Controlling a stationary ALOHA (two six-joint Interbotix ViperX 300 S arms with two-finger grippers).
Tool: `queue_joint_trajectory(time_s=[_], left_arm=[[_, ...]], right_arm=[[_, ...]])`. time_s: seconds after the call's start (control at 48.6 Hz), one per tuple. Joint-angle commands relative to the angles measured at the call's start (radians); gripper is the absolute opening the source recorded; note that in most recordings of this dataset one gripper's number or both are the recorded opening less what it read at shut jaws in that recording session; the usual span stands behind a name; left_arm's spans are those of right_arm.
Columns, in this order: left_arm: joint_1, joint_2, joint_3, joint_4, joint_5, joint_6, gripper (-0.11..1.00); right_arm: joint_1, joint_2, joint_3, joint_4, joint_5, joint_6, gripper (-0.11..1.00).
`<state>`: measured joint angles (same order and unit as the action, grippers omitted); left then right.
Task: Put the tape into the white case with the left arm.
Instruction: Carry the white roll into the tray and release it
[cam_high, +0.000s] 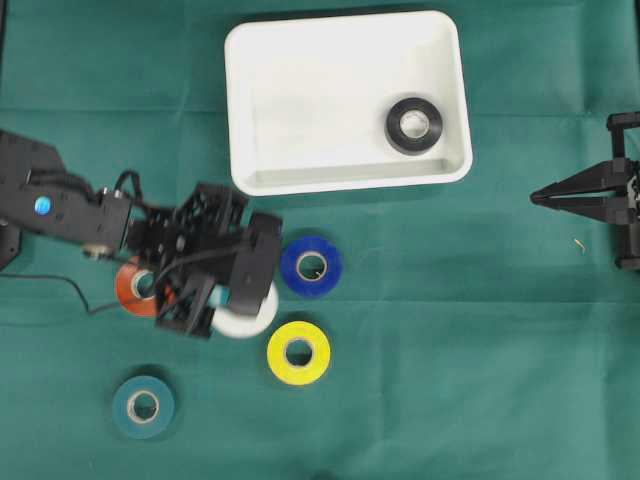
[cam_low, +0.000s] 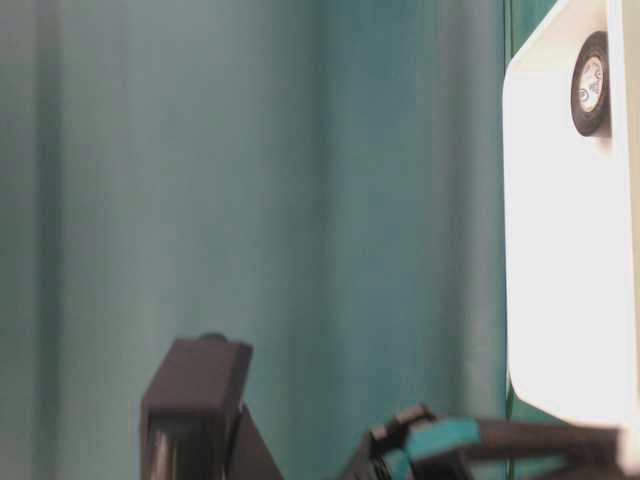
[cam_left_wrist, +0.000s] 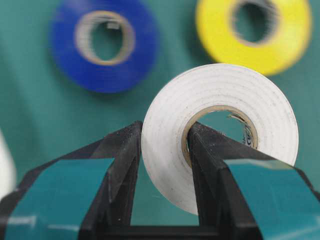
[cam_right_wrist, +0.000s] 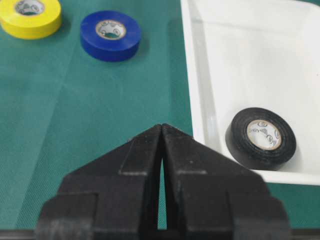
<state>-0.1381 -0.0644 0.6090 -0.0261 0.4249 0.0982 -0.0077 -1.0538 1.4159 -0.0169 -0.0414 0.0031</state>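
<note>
My left gripper (cam_left_wrist: 165, 127), with teal bands, is shut on a white tape (cam_left_wrist: 220, 100). One finger presses the roll's outer wall and the other sits inside its hole. From overhead, the white tape (cam_high: 252, 318) peeks out from under the left gripper (cam_high: 225, 295), below and left of the white case (cam_high: 320, 100). I cannot tell if the roll touches the cloth. A black tape (cam_high: 414, 125) lies in the case's right part. My right gripper (cam_right_wrist: 161, 126), all black, is shut and empty at the right edge (cam_high: 535, 197), beside the case (cam_right_wrist: 250, 50).
On the green cloth lie a blue roll (cam_high: 311, 266), a yellow roll (cam_high: 298, 352), an orange roll (cam_high: 135, 285) partly under the left arm, and a teal roll (cam_high: 143, 406). The blue and yellow rolls lie close to the held white one.
</note>
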Motion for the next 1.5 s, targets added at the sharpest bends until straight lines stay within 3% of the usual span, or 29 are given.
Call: queue_joint_trajectory(time_s=[0.0,0.268,0.803,1.153,1.482], left_arm=[[0.044,-0.008,-0.038,0.003,-0.014,0.003,0.26],[0.186,0.037,-0.106,0.005,-0.028,0.040,0.26],[0.403,0.204,-0.270,0.005,-0.114,0.236,0.26],[0.494,0.308,-0.371,0.005,-0.117,0.245,0.26],[0.508,0.321,-0.379,0.005,-0.120,0.250,0.26]], right_arm=[[0.000,0.005,-0.012,0.000,-0.009,0.002,-0.09],[-0.002,0.005,-0.011,0.000,-0.011,0.002,-0.09],[0.000,0.005,-0.009,0.000,-0.012,0.002,-0.09],[0.000,0.005,-0.009,0.000,-0.012,0.002,-0.09],[-0.002,0.005,-0.009,0.000,-0.012,0.002,-0.09]])
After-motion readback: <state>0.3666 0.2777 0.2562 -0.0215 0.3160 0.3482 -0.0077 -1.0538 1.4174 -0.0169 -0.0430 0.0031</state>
